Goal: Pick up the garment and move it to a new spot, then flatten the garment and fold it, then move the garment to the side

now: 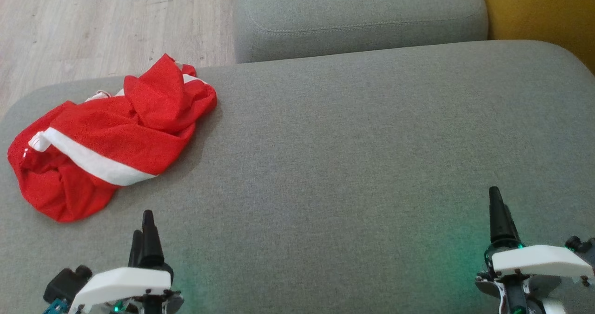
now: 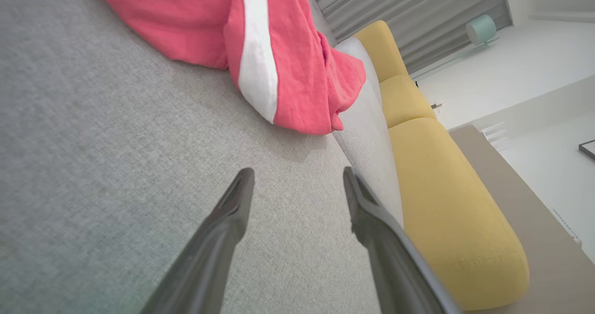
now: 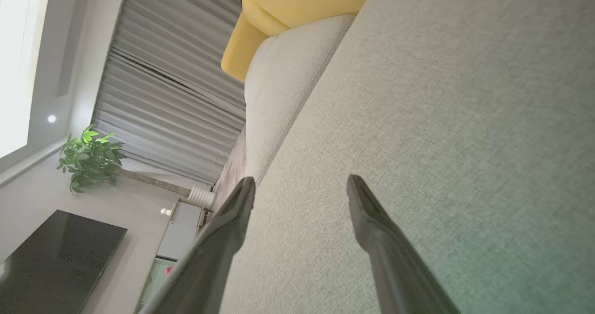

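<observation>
Garment (image 1: 107, 137) first: a red piece with a white band (image 1: 93, 158), crumpled in a loose heap at the left end of the grey seat cushion (image 1: 348, 142), close to that cushion's left edge. It looks thin, light and limp, so it should sag and trail once lifted rather than keep any shape. The fabric seems matte, not slippery. A raised fold near the top of the heap, or the hem along the band, looks like the easiest place to pinch.

Most of the seat cushion lies bare to the right, which leaves room for spreading. Behind it sits a second grey cushion (image 1: 358, 16), with a yellow sofa (image 1: 544, 11) at the far right and wooden floor (image 1: 93, 25) at the far left. Nothing stands between arms and cloth.

The left gripper (image 1: 142, 225) hovers just short of the heap, jaws apart and empty. The right gripper (image 1: 496, 197) hangs well apart from it, jaws also spread wide.
</observation>
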Motion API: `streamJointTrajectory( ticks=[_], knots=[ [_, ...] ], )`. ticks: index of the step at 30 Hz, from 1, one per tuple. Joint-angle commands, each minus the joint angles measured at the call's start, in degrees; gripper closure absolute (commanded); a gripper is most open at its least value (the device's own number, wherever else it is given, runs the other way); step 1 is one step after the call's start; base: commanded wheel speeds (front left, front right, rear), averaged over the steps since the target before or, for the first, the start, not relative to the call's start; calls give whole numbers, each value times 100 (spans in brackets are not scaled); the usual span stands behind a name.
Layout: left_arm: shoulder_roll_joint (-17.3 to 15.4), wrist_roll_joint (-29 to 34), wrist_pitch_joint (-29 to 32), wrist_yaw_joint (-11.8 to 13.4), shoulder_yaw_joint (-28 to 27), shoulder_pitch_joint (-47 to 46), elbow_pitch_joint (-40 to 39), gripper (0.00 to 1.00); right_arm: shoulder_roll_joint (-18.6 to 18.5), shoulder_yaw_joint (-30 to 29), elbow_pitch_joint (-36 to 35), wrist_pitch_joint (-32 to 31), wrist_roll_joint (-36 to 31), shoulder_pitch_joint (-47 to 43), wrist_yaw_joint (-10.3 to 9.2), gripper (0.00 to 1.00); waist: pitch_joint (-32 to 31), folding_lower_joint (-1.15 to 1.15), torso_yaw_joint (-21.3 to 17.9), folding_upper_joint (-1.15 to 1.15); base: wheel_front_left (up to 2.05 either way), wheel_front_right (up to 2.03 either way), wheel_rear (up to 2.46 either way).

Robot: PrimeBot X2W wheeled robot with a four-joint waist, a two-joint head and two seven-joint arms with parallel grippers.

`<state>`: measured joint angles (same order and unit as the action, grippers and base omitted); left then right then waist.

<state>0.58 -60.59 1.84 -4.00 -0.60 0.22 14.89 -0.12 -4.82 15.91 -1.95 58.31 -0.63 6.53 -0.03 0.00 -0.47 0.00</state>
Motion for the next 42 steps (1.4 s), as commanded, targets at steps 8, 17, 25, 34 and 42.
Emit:
streamJointTrajectory(
  ticks=[8, 17, 25, 34, 42],
  knots=[
    [-111, 711, -216, 110, 152, -285, -348, 0, -115, 196, -308, 230, -705, 229, 37, 0, -16, 0, -3, 0, 0, 0, 0],
    [-151, 1299, -390, 239, 317, -305, -416, 0, -131, 260, -410, 404, -1399, 221, 44, 0, -13, 0, 16, 0, 0, 0, 0],
    [-188, 1915, -545, 342, 566, -311, -441, 0, -142, 312, -473, 558, -2022, 207, 50, 0, -7, 0, 15, 0, 0, 0, 0],
    [-240, 2529, -720, 510, 770, -350, -481, 0, -159, 474, -582, 733, -2708, 204, 57, 0, 8, 0, 22, 0, 0, 0, 0],
    [-276, 3090, -875, 596, 954, -396, -606, 0, -177, 642, -680, 888, -3281, 201, 63, 0, 16, 0, 39, 0, 0, 0, 0]
  ],
)
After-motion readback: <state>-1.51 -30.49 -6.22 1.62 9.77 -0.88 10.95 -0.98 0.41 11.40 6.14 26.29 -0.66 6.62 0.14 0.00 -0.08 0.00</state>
